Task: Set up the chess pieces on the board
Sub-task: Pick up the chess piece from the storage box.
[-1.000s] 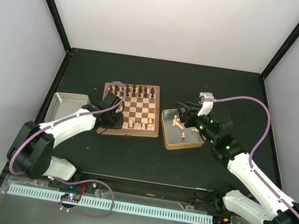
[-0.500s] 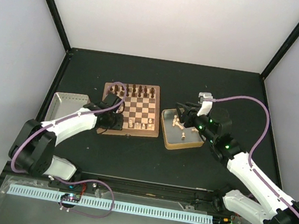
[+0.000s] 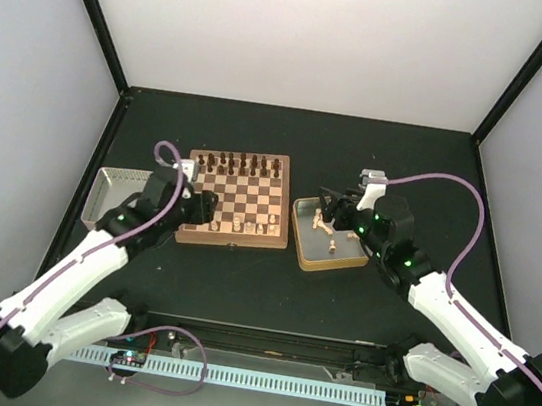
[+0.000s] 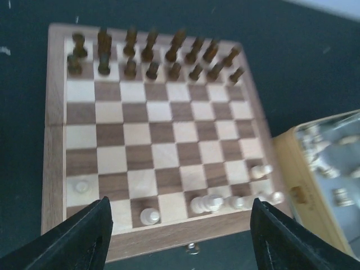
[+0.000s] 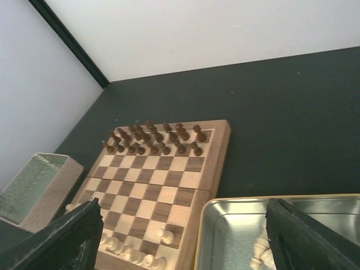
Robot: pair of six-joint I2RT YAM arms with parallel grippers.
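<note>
The board lies at the table's middle, with dark chessmen filling its two far rows. Several pale chess pieces stand along its near row, one of them alone toward the left, and another pawn stands one row in. My left gripper hovers at the board's near left corner. It is open, its fingers wide apart and nothing held between them. My right gripper hangs open and empty over the tin, where more pale pieces lie loose.
A grey metal tray sits left of the board, close to my left arm. The gold-rimmed tin almost touches the board's right side. Black frame posts stand at the table's far corners.
My left gripper has gone from shut to open and risen higher above the board's near left corner. The right gripper's jaws have spread wider above the tin.
</note>
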